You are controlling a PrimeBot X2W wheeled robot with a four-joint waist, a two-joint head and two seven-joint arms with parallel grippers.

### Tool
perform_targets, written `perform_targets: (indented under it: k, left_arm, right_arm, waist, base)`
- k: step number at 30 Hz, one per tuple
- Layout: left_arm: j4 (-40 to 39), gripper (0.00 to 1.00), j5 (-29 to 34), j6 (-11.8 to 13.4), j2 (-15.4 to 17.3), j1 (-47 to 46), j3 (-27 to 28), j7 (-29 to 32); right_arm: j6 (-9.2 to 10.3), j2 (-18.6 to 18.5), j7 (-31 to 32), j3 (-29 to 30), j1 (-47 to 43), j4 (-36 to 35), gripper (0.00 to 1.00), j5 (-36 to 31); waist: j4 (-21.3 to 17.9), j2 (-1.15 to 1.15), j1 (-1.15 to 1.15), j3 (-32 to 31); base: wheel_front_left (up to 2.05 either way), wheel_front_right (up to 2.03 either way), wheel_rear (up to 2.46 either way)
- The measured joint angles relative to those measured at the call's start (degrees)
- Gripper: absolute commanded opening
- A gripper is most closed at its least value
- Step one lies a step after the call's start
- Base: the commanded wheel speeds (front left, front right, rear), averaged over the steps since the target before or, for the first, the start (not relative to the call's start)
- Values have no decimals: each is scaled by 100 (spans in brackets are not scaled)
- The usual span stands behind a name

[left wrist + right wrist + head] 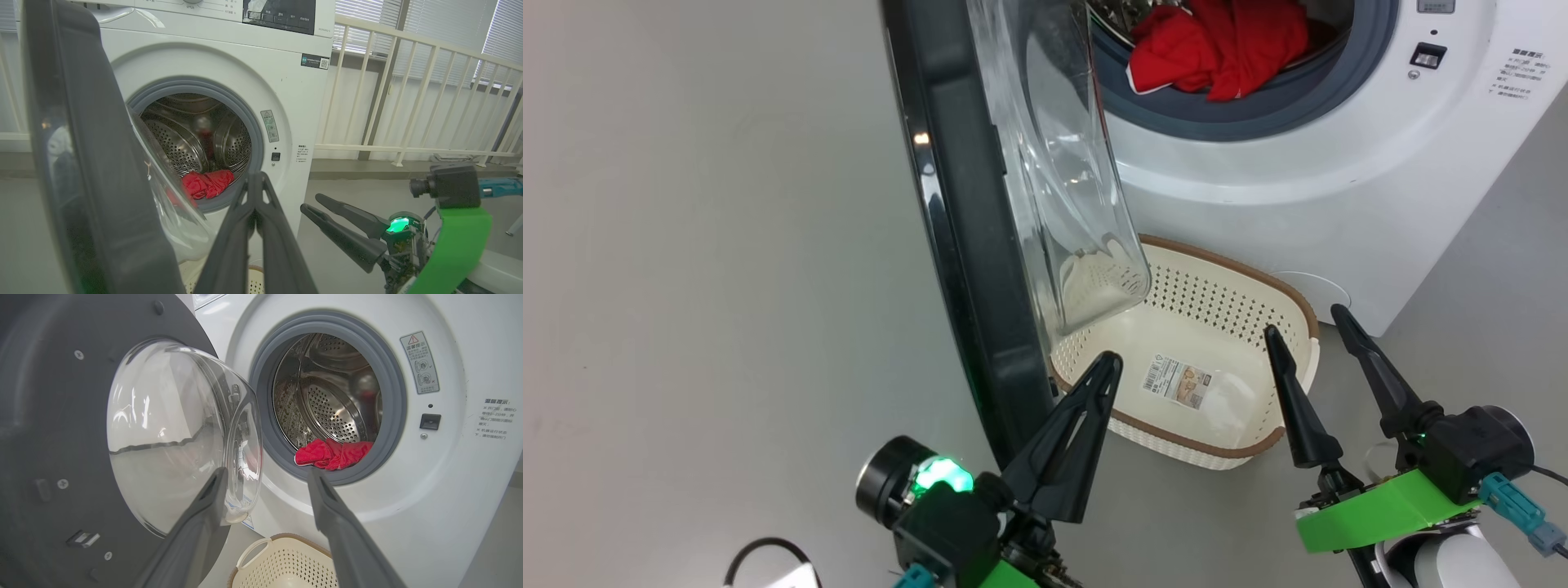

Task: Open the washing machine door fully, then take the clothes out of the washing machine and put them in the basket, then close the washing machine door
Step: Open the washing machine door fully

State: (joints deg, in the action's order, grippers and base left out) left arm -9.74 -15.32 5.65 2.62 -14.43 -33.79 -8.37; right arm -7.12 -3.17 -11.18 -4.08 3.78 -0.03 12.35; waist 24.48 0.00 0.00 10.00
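Found door (964, 245) swung out from washer (1339, 163), glass bowl (1062, 180) hanging over basket (1201, 294) on floor (686, 286) at washer's foot. Noted red clothes (1225, 45) heaped at drum (331, 412) mouth, lapping grey ring (1258, 106). Observed left gripper (1107, 363) pressed together on nothing, tip just beside door's lower rim; right gripper (1303, 320) spread wide, empty, near basket's right end.

Three views, seemingly near washing machine (1258, 180)
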Motion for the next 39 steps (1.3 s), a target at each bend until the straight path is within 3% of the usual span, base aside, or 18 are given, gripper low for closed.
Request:
perform_targets:
  k: [20, 39]
  left_arm:
    - [998, 0, -313, 421, -1, -117, -7, -21]
    - [920, 0, -350, 805, 90, 8, 153, 71]
  right_arm:
    - [0, 0, -42, -16, 9, 29, 100, 29]
    - [0, 0, 18, -40, 3, 13, 100, 44]
  waist:
    - [-12, 0, 1, 4]
    - [300, 0, 0, -47]
  base:
    - [0, 0, 0]
    - [0, 0, 0]
